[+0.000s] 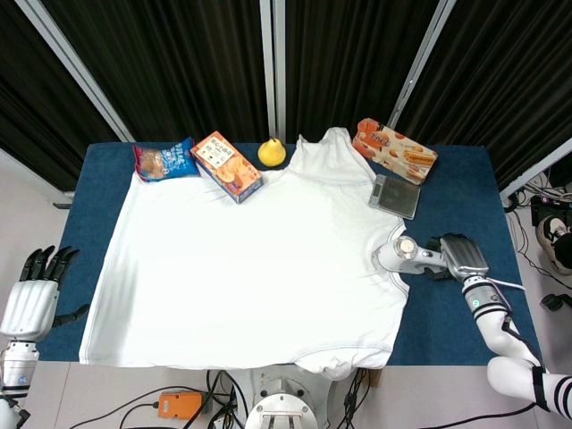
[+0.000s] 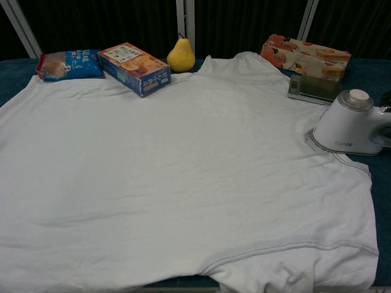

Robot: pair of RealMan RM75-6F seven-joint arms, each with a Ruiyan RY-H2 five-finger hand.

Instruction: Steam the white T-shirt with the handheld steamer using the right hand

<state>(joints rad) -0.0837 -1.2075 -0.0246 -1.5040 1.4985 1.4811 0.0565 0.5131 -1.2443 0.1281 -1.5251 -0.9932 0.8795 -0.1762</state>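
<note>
The white T-shirt (image 1: 250, 268) (image 2: 177, 171) lies spread flat over the blue table (image 1: 465, 179). The white handheld steamer (image 1: 407, 253) (image 2: 347, 123) stands on the shirt's right sleeve edge, with its handle pointing right. My right hand (image 1: 462, 257) lies over that handle with its fingers wrapped around it; in the chest view only a dark fingertip (image 2: 386, 97) shows at the frame edge. My left hand (image 1: 32, 299) hangs off the table's left side, fingers apart and holding nothing.
Along the far edge sit a blue snack bag (image 1: 165, 161), an orange box (image 1: 227, 166), a yellow pear (image 1: 272, 152) and an orange package (image 1: 394, 150). A flat grey device (image 1: 394, 196) lies just behind the steamer. Dark curtains close off the back.
</note>
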